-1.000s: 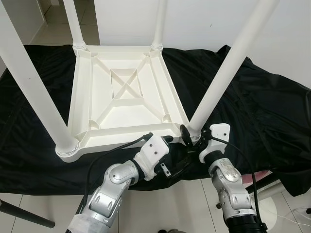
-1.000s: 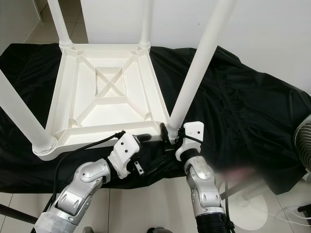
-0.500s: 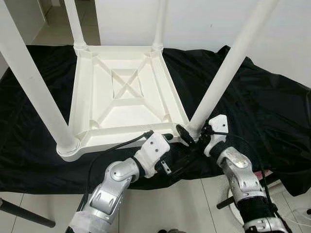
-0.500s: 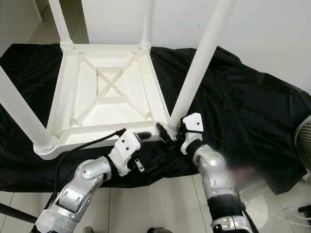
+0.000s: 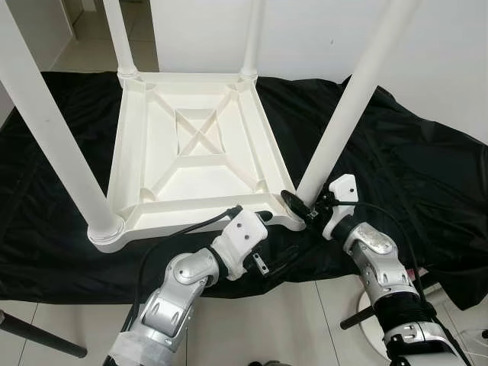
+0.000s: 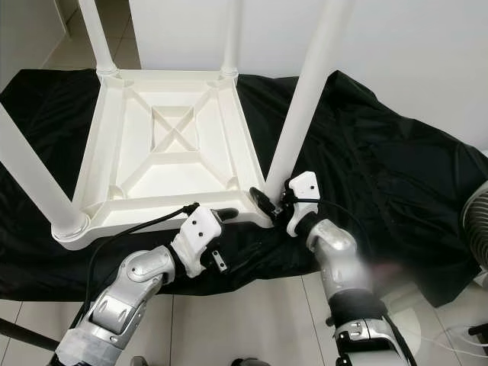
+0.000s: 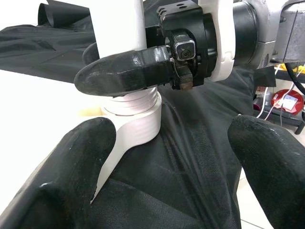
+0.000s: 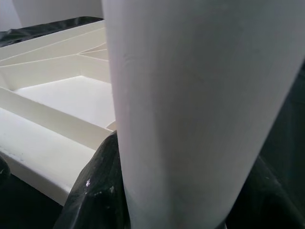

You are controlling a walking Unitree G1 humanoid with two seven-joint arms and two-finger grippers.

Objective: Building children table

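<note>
A white children's table (image 5: 130,152) lies upside down on a black cloth (image 5: 412,168), with its legs pointing up. My right gripper (image 5: 303,207) is shut on the base of the near right leg (image 5: 347,107), where the leg meets the corner socket (image 7: 136,124). The right wrist view shows this leg (image 8: 190,109) up close between the black fingers (image 8: 95,191). My left gripper (image 5: 273,238) stands open just in front of the same corner, above the cloth, holding nothing. Its wide-apart fingers (image 7: 71,181) frame the socket and the right gripper's finger (image 7: 124,71).
The near left leg (image 5: 53,145) rises close to my left arm, and two far legs (image 5: 118,38) stand near the white wall. Tiled floor lies before the cloth's edge. A black pole (image 5: 38,335) crosses bottom left and a white fan (image 6: 476,229) stands at right.
My right forearm has swung out to the right while its gripper stayed on the leg's base. The near right leg now stands a little more upright. The left gripper has hardly moved.
</note>
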